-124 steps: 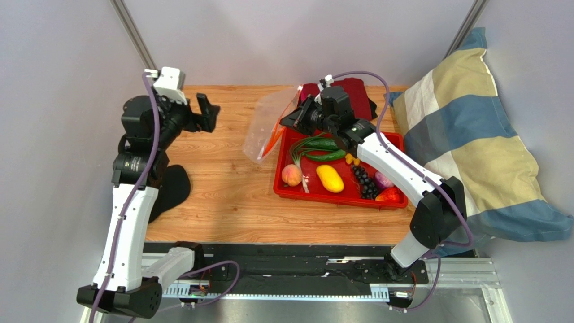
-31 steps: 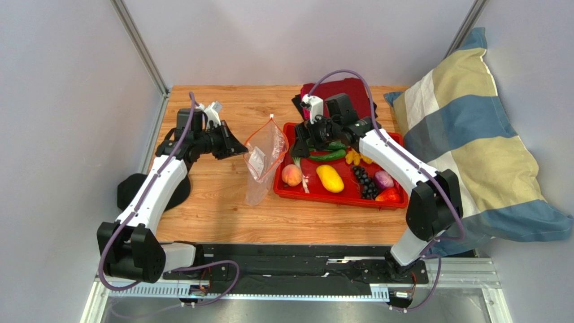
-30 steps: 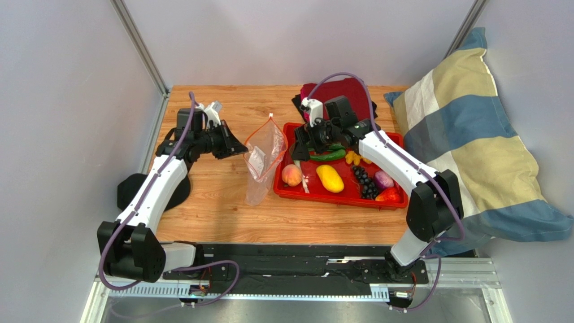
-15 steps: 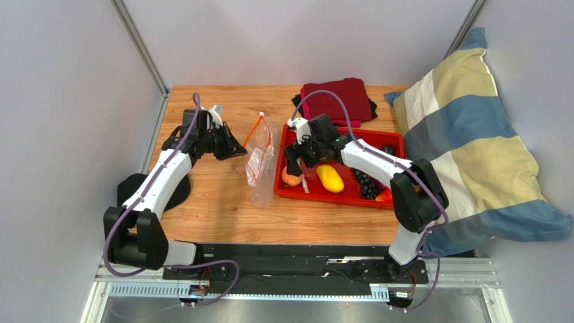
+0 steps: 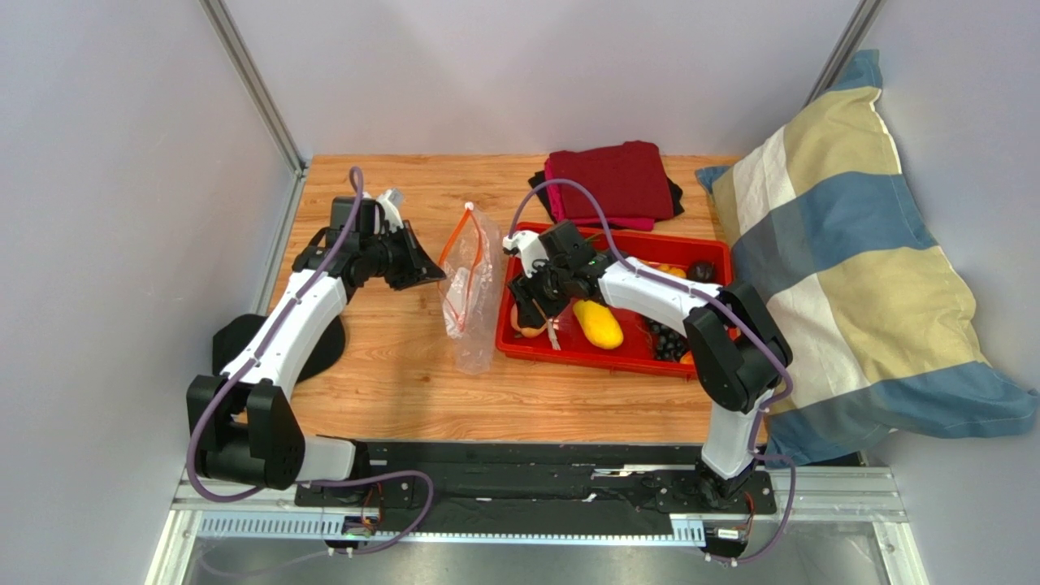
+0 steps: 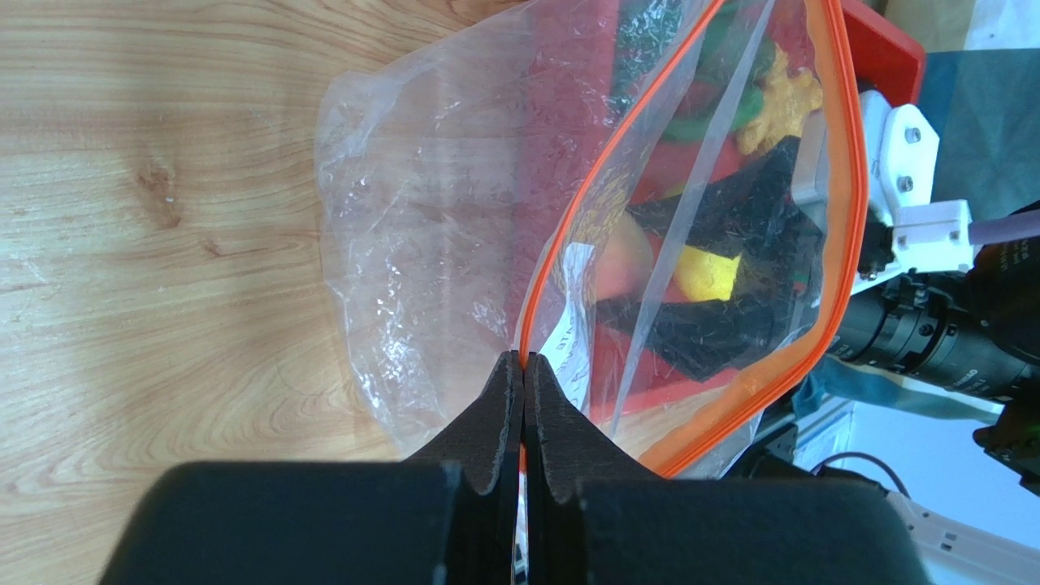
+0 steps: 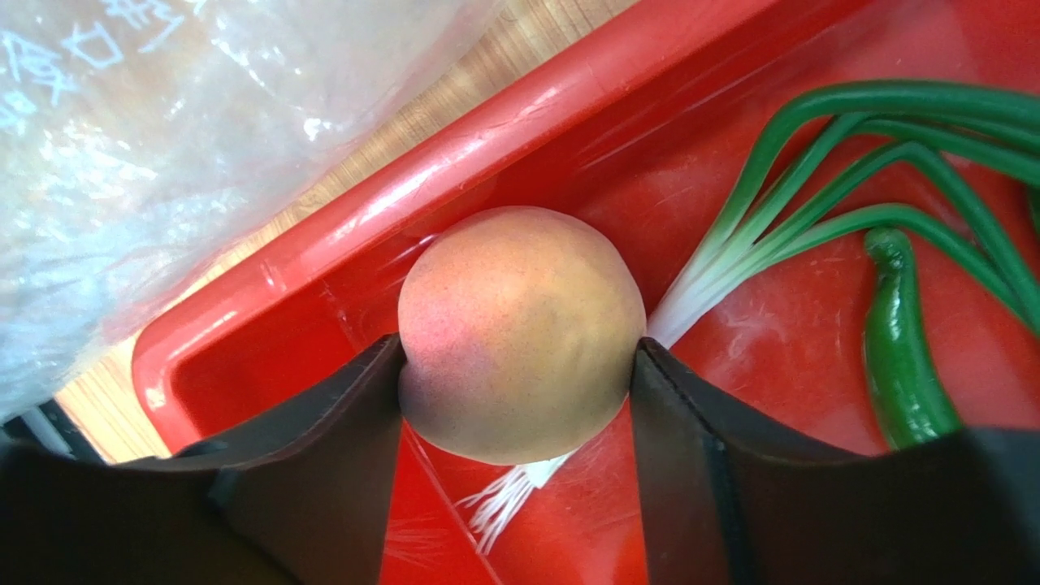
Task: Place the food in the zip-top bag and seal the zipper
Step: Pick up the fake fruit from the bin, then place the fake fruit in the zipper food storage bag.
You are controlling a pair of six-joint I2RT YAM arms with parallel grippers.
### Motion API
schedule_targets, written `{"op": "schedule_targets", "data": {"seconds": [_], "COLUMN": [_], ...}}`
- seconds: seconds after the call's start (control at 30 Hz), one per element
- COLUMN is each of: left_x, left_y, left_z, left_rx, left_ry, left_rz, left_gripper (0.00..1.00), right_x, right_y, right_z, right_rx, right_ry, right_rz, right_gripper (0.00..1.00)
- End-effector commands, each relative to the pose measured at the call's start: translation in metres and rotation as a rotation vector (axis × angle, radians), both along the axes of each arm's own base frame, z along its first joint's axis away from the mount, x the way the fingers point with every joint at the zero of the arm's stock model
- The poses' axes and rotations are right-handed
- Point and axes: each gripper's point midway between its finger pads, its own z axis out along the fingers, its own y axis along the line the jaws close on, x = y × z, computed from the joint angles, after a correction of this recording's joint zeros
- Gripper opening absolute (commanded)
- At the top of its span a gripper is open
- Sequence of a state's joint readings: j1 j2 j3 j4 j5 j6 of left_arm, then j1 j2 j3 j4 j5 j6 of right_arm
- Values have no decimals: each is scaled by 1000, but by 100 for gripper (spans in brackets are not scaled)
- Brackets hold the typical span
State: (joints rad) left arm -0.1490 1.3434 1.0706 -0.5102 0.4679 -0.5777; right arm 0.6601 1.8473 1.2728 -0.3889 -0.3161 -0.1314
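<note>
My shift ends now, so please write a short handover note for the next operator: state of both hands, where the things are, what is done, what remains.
Left hand: shut on the mouth edge of the zip-top bag, holding it open; zipper unsealed.
Right hand: closed on the peach, low in the red tray.
Yellow fruit and grapes lie in the tray.
Done: bag held open, peach gripped. No food seen in the bag.
Left: carry each piece into the bag, then seal the zipper.
</note>
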Motion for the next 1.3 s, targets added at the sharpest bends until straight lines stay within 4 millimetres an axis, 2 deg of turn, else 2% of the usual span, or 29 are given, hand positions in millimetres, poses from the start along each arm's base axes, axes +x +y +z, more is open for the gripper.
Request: {"op": "schedule_targets", "data": {"seconds": [0.0,0.03,0.13,0.17,0.23,0.27,0.33,0.47,0.63,0.73,0.77,0.83,0.93,1.03,1.1,1.13,1.23,1.27], "left_x": [1,1,-4,-4,-7,-6,-7,-7,-4,-6,-7,-7,-8,-9,-13,-8,-11,-17], "left_y": [1,1,1,6,3,8,4,-1,-15,-27,-32,-37,-43,-44,-44,-37,-37,-43], "left_z": [32,36,41,38,40,37,36,30,29,31,30,34,40,48,50,52,57,62], "left_rx": [44,63,128,178,227,286,321,382,385,333,307,276,228,142,91,66,-53,-106], "left_ry": [-108,-125,-155,-165,-196,-211,-221,-217,-207,-192,-176,-171,-172,-152,-132,-122,-104,-101], "left_rz": [-32,-36,-58,-50,-70,-66,-82,-114,-148,-175,-184,-187,-189,-175,-179,-145,-154,-193], "left_gripper": [0,0,0,0,0,0,0,0,0,0,0,0,0,0,0,0,0,0], "right_x": [9,9,8,9,9,11,7,-2,-15,-5,3,4,8,20,26,31,34,34], "right_y": [6,9,5,2,0,-6,-8,-18,-3,14,22,36,60,70,69,66,60,59], "right_z": [43,49,66,75,89,102,120,181,256,277,276,273,257,221,206,198,172,164], "right_rx": [69,79,107,121,158,177,230,354,550,636,652,652,630,555,516,494,432,412], "right_ry": [-108,-114,-102,-95,-78,-73,-62,-105,-129,-83,-91,-82,-86,-110,-117,-127,-160,-164], "right_rz": [17,26,27,14,15,1,20,52,97,61,61,53,57,22,3,-18,-16,-11], "right_gripper": [49,42,31,30,29,28,26,24,24,22,22,21,19,18,17,16,16,16]}}
